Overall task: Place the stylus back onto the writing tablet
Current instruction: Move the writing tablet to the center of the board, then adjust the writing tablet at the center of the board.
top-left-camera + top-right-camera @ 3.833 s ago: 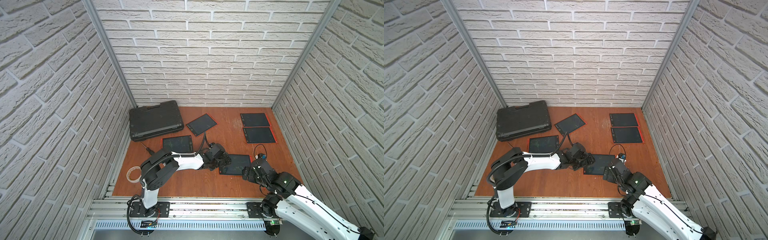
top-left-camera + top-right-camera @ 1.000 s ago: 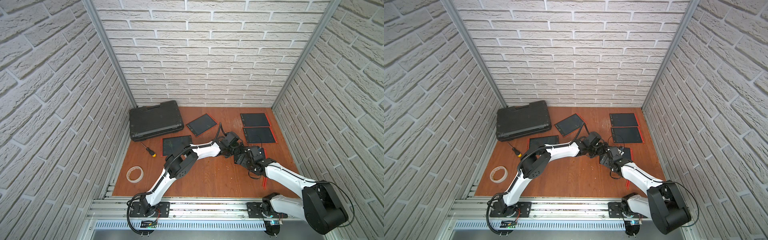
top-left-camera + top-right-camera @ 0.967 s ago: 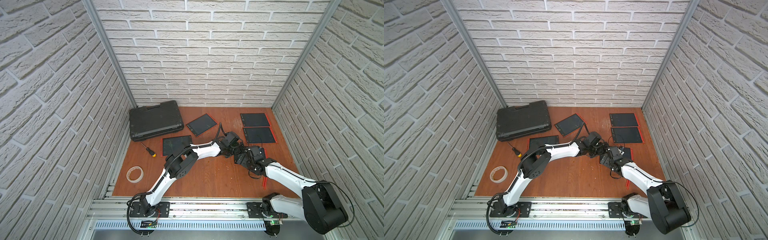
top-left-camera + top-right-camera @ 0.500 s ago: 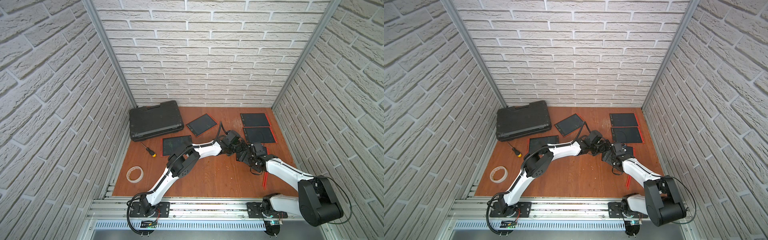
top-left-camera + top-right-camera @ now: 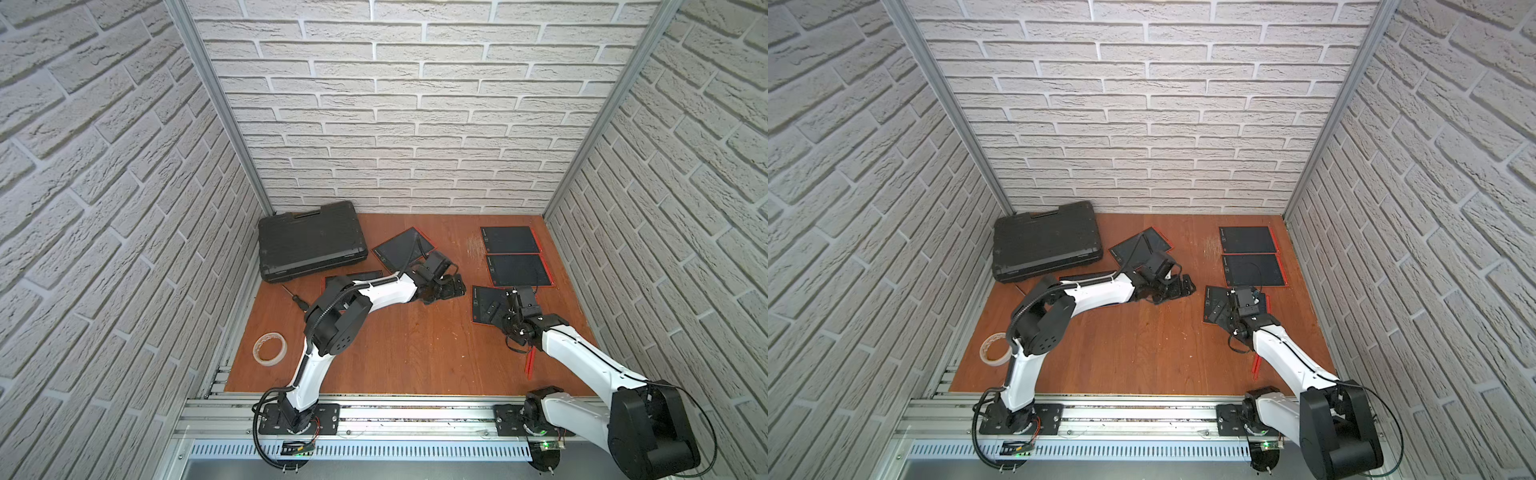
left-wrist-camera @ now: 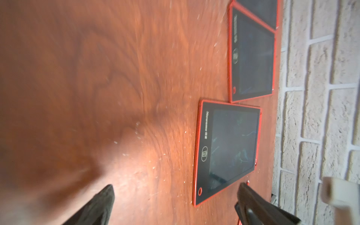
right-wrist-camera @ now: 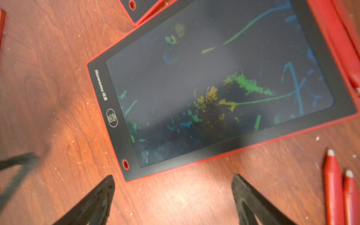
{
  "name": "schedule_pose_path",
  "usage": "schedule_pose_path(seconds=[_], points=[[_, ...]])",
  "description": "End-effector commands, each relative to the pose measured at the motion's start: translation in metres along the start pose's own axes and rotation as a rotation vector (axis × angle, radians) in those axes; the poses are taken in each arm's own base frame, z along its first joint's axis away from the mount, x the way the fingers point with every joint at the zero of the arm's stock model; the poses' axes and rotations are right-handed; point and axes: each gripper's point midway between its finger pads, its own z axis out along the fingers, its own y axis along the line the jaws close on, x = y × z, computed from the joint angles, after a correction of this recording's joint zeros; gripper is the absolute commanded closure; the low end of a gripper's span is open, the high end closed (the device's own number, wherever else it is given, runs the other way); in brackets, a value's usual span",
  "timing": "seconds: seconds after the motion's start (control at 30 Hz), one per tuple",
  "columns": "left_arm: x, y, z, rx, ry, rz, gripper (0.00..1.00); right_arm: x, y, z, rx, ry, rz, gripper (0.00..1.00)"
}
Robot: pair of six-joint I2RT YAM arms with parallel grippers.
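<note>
Our right end effector (image 7: 173, 179) sits low over the surface (image 7: 48, 78), jaws spread wide and empty. Just ahead of its tips lies the tablet (image 7: 214, 87). Two red styluses (image 7: 333, 185) lie beside one finger, off the tablet. Farther off, our left end effector (image 6: 176, 186) also gapes wide, empty.

Red stylus (image 7: 333, 187) lying flat, seemingly beside scribbled tablet (image 7: 214, 87)
</note>
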Motion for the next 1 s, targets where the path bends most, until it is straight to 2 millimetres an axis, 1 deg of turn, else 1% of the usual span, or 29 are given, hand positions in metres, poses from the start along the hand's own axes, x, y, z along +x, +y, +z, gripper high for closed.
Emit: schedule_pose_path(seconds=[0.0, 0.1, 0.23, 0.3, 0.4, 0.47, 0.6, 0.7, 0.83, 0.97], points=[[-0.007, -0.025, -0.041, 0.079, 0.024, 0.191, 0.02, 0.009, 0.0, -0.001, -0.031, 0.026, -0.001, 0.07], [-0.012, -0.024, -0.064, 0.104, 0.043, 0.272, 0.02, 0.013, 0.001, -0.005, -0.058, 0.028, 0.007, 0.07], [-0.02, -0.024, -0.098, 0.109, 0.018, 0.407, 0.02, 0.016, 0.002, -0.009, -0.094, 0.024, 0.011, 0.05], [-0.023, -0.028, -0.112, 0.109, -0.002, 0.47, 0.02, 0.016, 0.003, -0.01, -0.105, 0.018, 0.016, 0.04], [-0.026, -0.037, -0.126, 0.131, -0.033, 0.54, 0.02, 0.018, 0.006, -0.011, -0.122, 0.031, 0.017, 0.04], [-0.028, -0.042, -0.131, 0.142, -0.054, 0.567, 0.02, 0.019, 0.007, -0.012, -0.126, 0.04, 0.027, 0.04], [-0.032, -0.047, -0.139, 0.19, -0.08, 0.58, 0.02, 0.011, 0.004, -0.018, -0.1, 0.014, 0.035, 0.03], [-0.034, -0.055, -0.153, 0.228, -0.081, 0.578, 0.02, 0.006, 0.001, -0.017, -0.087, 0.003, 0.058, 0.03], [-0.035, -0.047, -0.166, 0.178, -0.113, 0.61, 0.02, 0.003, 0.0, -0.01, -0.089, 0.022, 0.096, 0.04], [-0.037, -0.049, -0.176, 0.168, -0.138, 0.613, 0.02, -0.005, -0.001, -0.004, -0.093, 0.014, 0.127, 0.04]])
